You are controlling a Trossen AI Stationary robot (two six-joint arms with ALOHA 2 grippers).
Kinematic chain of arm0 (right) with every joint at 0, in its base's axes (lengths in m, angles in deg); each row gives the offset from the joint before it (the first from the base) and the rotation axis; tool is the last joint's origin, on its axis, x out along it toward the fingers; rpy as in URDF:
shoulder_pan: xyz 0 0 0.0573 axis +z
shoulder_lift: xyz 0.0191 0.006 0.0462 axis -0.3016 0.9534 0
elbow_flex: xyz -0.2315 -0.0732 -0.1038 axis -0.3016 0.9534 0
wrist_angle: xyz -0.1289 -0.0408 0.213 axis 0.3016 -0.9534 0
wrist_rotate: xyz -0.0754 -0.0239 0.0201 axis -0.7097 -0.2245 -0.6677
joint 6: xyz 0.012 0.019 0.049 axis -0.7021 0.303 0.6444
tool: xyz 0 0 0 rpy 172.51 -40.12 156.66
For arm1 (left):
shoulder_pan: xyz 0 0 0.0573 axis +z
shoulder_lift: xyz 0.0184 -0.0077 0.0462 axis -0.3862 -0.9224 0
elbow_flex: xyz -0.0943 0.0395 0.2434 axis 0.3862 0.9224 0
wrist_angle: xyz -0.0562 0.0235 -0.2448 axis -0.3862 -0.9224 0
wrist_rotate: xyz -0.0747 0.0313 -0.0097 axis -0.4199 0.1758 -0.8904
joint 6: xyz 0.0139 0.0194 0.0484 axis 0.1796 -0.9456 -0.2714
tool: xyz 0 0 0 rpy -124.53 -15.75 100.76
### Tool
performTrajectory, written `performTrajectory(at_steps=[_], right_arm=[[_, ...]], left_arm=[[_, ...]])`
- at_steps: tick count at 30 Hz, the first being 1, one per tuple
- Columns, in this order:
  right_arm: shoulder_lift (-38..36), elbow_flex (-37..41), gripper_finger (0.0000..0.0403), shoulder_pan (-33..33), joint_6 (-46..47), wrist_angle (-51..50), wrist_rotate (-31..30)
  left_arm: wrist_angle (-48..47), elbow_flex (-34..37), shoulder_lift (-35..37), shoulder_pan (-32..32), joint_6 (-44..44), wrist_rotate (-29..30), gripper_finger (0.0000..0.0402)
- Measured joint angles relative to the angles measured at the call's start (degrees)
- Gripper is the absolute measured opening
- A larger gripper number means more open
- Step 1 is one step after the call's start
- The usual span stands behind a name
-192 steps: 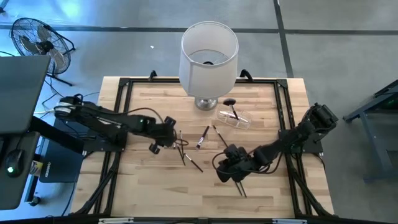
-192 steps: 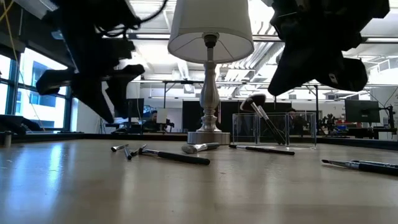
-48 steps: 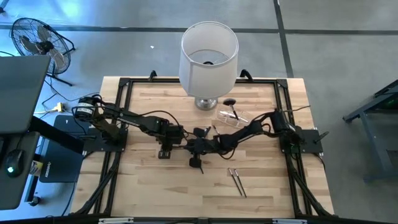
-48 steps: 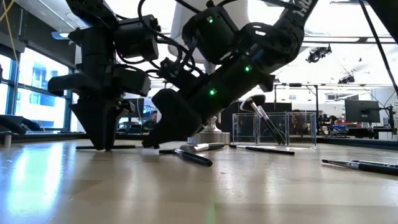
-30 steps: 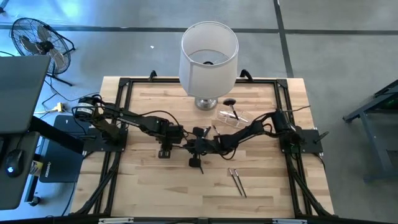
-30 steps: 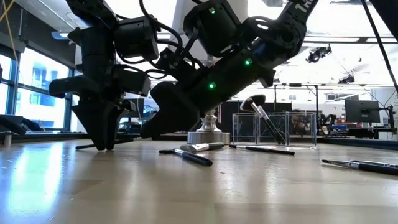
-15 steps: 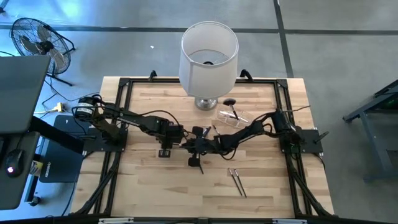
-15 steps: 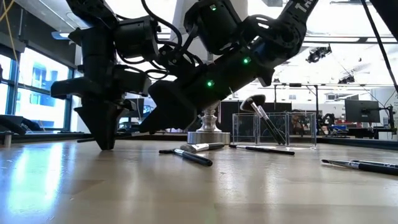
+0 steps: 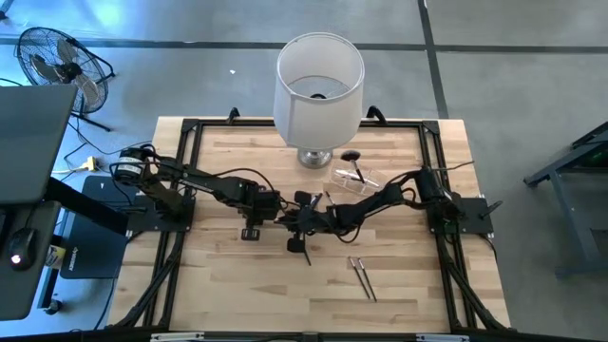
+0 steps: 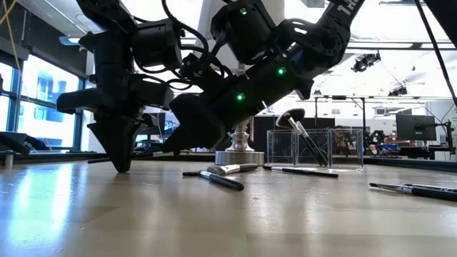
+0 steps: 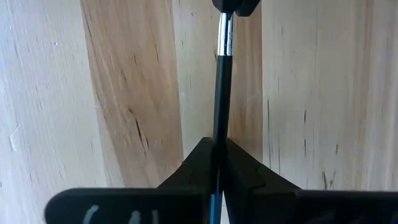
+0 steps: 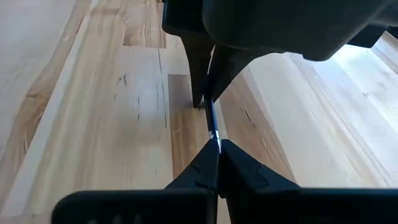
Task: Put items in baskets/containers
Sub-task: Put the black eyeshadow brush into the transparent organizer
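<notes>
Both the left gripper point(image 11: 217, 163) and right gripper point(image 12: 214, 155) pinch one slim brush point(image 11: 221, 93) below the lamp point(image 9: 318, 81) — the right should let go gently.

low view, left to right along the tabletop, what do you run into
left gripper, tips down on the table → dark brush lying flat → lamp base → clear holder with the fluffy brush leaning in it → brushes lying at the far right
</notes>
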Motion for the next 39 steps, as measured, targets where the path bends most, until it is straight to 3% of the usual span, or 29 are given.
performTrajectory(at_steps=[4,10,15,19,26,30,34,39], right_arm=[[-1.74,0.00,0.0035,0.12,0.03,-2.04,-0.41],[-8.73,0.00,0.0092,0.73,1.27,-17.60,-2.44],[-17.10,0.00,0.0106,2.72,16.99,-36.68,-3.22],[-23.59,0.00,0.0086,6.44,33.60,-50.72,-4.37],[-31.77,0.04,0.0010,17.87,53.70,-68.06,-7.82],[-34.22,1.49,0.0011,24.44,63.29,-74.29,-13.00],[-35.64,5.53,0.0004,29.63,70.15,-76.02,-15.98],[-39.66,14.88,0.0003,34.42,73.89,-68.39,-16.60]], left_arm=[[-0.21,0.00,0.00,0.00,-0.35,0.67,0.0010],[-0.32,0.00,0.00,0.00,-2.36,1.29,0.0010],[-0.34,0.00,0.00,-0.02,-2.96,1.25,0.0010],[0.06,0.02,0.00,-0.02,-5.77,0.48,0.0012],[0.13,-0.37,-0.02,-0.02,-10.28,-0.26,0.0013],[1.35,-1.88,-0.07,-0.37,-9.21,-0.12,0.0012],[5.75,-3.85,-0.07,-2.59,-5.18,3.68,0.0010],[21.17,-5.16,-0.07,-8.08,2.33,9.67,0.0010]])
